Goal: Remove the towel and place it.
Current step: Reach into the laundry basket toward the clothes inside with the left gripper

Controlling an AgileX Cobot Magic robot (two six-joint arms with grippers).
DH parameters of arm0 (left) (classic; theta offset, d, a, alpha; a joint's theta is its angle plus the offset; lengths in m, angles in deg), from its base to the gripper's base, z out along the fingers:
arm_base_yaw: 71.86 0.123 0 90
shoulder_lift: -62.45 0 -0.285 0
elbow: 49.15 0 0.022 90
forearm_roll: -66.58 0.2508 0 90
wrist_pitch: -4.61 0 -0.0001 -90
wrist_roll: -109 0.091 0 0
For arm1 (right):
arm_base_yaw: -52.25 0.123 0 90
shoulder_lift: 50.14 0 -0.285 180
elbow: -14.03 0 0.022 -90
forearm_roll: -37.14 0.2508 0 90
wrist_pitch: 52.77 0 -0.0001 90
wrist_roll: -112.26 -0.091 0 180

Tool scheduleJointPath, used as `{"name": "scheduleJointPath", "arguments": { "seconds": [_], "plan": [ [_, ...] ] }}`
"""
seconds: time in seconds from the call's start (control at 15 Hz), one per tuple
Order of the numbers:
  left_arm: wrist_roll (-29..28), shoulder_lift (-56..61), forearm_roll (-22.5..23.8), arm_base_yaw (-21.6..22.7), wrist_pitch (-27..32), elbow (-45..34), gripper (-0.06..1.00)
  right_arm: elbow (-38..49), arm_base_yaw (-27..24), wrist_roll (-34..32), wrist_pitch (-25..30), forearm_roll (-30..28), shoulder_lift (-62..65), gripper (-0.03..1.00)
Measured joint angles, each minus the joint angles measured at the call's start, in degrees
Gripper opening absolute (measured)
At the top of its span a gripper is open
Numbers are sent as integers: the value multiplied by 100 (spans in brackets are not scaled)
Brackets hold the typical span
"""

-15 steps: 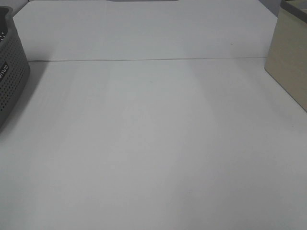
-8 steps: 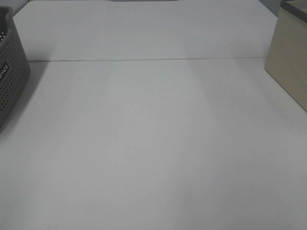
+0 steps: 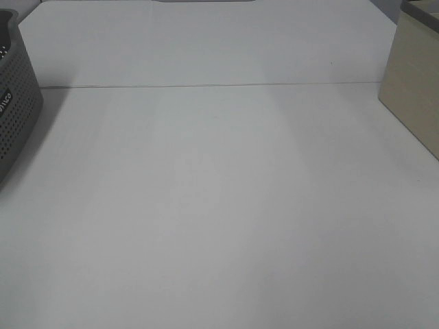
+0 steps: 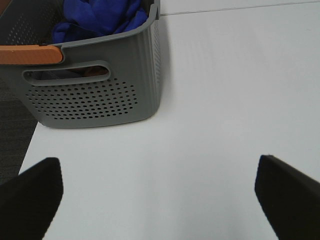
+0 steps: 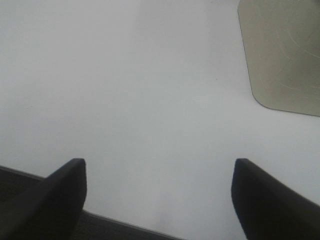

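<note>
Lying bunched in one grey basket (image 4: 100,100), one blue towel (image 4: 100,17), left gripper (image 4: 157,172) and right gripper (image 5: 159,172) gaping, empty

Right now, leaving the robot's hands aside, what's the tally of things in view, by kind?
Grey basket: 1
Blue towel: 1
Beige box: 1
Total: 3

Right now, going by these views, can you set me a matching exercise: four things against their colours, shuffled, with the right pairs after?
Things:
1. towel
2. basket
3. basket handle
4. box

Colours:
A. orange
B. pale tan
C. blue
D. grey

Pairs: 1-C; 2-D; 3-A; 4-B
</note>
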Motion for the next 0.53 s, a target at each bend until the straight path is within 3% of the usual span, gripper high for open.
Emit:
{"name": "scheduleJointPath", "arguments": {
  "seconds": [0.53],
  "plan": [
    [143,0,6,0,0,0,99,0,0,0,0,0,0,78]
  ]
}}
